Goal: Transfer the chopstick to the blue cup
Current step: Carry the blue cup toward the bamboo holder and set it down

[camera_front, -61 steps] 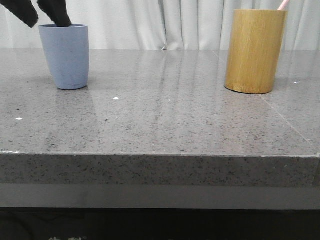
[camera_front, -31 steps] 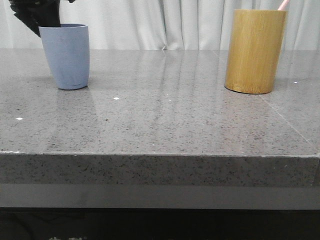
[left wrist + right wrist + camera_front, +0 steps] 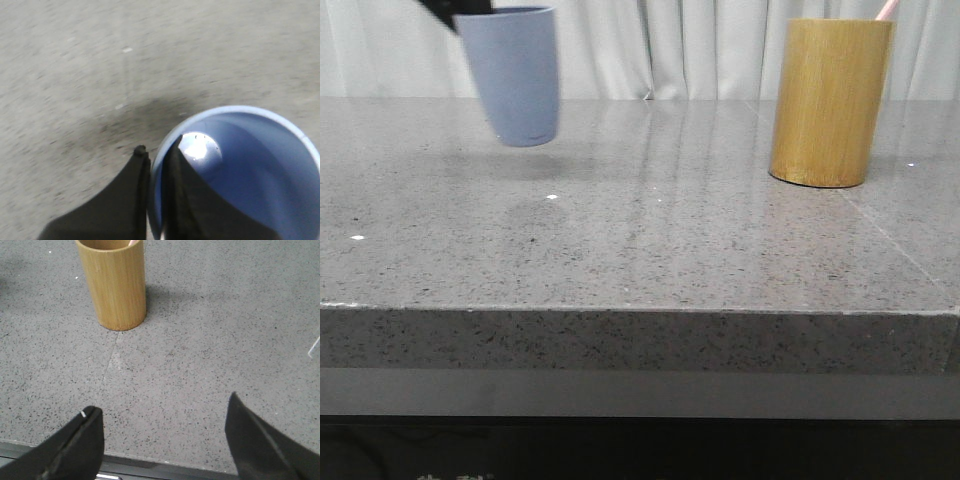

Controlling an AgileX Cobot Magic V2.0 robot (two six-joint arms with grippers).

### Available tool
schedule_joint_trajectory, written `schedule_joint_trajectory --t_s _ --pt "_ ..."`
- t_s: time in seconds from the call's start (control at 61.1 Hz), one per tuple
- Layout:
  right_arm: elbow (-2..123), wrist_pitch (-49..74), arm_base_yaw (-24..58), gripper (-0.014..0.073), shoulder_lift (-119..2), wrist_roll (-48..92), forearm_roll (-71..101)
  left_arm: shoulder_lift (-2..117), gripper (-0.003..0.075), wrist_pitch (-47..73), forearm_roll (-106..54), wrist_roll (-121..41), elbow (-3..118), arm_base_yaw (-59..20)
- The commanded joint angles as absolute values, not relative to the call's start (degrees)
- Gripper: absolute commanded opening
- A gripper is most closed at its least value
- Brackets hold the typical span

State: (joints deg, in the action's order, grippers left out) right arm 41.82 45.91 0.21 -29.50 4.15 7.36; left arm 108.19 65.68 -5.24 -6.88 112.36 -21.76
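Note:
The blue cup (image 3: 512, 75) hangs in the air above the grey stone table (image 3: 640, 230), left of centre. My left gripper (image 3: 157, 150) is shut on the blue cup's rim (image 3: 152, 190), one finger inside and one outside; the cup looks empty inside. In the front view only a dark bit of this gripper shows at the top edge beside the cup. A pink chopstick tip (image 3: 887, 10) sticks out of the bamboo cylinder (image 3: 830, 102) at the right. My right gripper (image 3: 160, 415) is open and empty above the table's near edge, short of the bamboo cylinder (image 3: 114, 282).
The table's front edge (image 3: 640, 310) runs across the lower front view. A white curtain (image 3: 670, 45) hangs behind the table. A faint seam (image 3: 107, 365) runs through the stone near the cylinder.
My left gripper closed on the blue cup's rim, lifted it off the table and carried it to the right. The bamboo cylinder has not moved.

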Motion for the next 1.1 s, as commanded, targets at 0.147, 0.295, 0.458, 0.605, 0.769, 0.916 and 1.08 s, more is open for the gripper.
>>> schedule_joint_trajectory --t_s 0.147,0.295,0.458,0.605,0.769,0.916,1.08 --pt "43.64 41.95 0.02 0.053 -30.17 4.76 6.97 109.8 -0.0019 64.33 -6.53 -6.06 120.41 -28.11" --pt "43.64 42.29 0.02 0.053 -30.17 4.76 6.97 113.02 -0.0019 66.73 -6.38 -5.8 124.26 -30.27" --pt "43.64 42.29 0.02 0.053 -30.17 4.76 6.97 115.15 -0.0019 67.74 -5.41 -5.8 125.96 -31.34" --pt "43.64 42.29 0.02 0.053 -30.17 4.76 6.97 116.3 -0.0019 67.74 -5.41 -5.8 125.96 -31.34" --pt "43.64 42.29 0.02 0.053 -30.17 4.76 6.97 116.5 -0.001 67.54 -5.62 -5.8 125.96 -31.34" --pt "43.64 42.29 0.02 0.053 -30.17 4.76 6.97 116.5 0.0148 67.17 -6.05 -5.8 125.96 -31.34" --pt "43.64 42.22 0.02 0.053 -30.17 4.76 6.97 116.39 0.0307 67.21 -6.18 -5.55 127.1 -31.34"
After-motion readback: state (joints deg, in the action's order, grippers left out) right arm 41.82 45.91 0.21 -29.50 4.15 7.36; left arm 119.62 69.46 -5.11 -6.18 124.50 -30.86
